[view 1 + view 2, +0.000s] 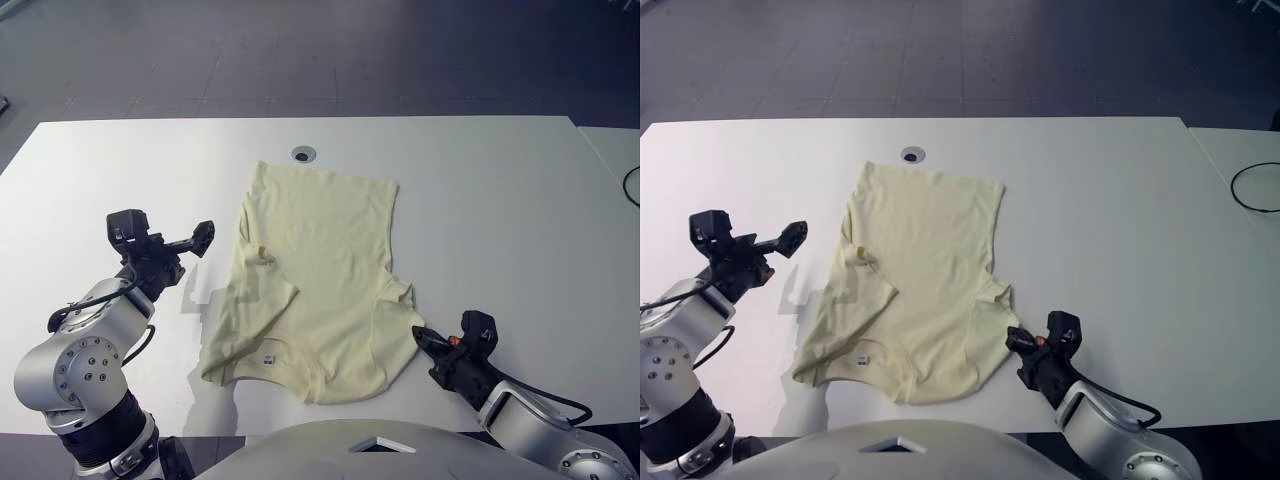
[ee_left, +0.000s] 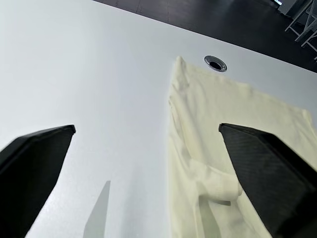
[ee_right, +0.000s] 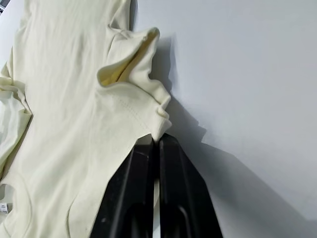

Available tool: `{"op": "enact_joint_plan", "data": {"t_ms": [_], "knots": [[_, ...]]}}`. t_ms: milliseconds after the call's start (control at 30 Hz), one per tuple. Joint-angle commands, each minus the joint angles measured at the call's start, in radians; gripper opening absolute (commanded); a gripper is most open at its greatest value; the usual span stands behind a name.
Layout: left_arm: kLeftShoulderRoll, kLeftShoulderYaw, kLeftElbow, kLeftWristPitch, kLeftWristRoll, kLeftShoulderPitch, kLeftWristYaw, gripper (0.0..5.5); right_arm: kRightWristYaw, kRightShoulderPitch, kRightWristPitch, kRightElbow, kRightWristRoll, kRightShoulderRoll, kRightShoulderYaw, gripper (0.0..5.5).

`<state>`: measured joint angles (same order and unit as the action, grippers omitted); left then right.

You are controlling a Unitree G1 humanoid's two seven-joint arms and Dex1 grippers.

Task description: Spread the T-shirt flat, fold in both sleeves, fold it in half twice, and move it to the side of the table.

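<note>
One T-shirt (image 1: pixel 320 270) edge sits pinched in right hand (image 1: pixel 420 336); left hand (image 1: pixel 165 233) apart over table (image 1: pixel 500 200).

T-shirt (image 1: pixel 315 280) lies on table (image 1: pixel 500 200), approx centre, collar end nearest robot. Cable hole (image 1: pixel 303 153) just behind shirt's far edge. L gripper (image 1: pixel 165 236) left of shirt, apart. R gripper (image 1: pixel 420 336) at near-right sleeve, touching it.

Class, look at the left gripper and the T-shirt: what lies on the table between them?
Nothing but bare white table lies between the left gripper and the T-shirt, as the left eye view shows.
</note>
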<state>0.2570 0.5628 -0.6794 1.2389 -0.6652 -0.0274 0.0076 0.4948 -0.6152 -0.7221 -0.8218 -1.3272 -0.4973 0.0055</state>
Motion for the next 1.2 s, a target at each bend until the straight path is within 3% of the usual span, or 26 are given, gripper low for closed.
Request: {"op": "enact_joint_plan", "data": {"t_ms": [33, 267, 400, 767, 1067, 1200], "knots": [[0.004, 0.001, 0.011, -0.02, 0.017, 0.009, 0.004, 5.4, 0.009, 0.024, -0.009, 0.04, -0.014, -0.042, -0.075, 0.02], [-0.017, -0.004, -0.001, -0.037, 0.023, 0.027, 0.013, 5.4, -0.086, 0.093, -0.055, 0.167, -0.016, -0.17, -0.255, 0.02], [-0.02, -0.014, 0.004, -0.047, 0.025, 0.026, 0.018, 5.4, -0.069, 0.151, -0.078, 0.136, -0.065, -0.184, -0.264, 0.02], [-0.035, -0.028, -0.018, -0.056, 0.019, 0.062, 0.03, 5.4, 0.18, 0.292, -0.022, -0.089, -0.309, -0.205, -0.06, 0.02], [-0.044, -0.077, 0.005, -0.064, 0.026, 0.039, 0.038, 5.4, 0.22, 0.545, -0.032, 0.047, -0.21, -0.031, 0.234, 0.02], [-0.045, -0.096, 0.014, -0.066, 0.027, 0.032, 0.038, 5.4, 0.198, 0.616, -0.03, 0.087, -0.228, 0.042, 0.299, 0.7]]}}
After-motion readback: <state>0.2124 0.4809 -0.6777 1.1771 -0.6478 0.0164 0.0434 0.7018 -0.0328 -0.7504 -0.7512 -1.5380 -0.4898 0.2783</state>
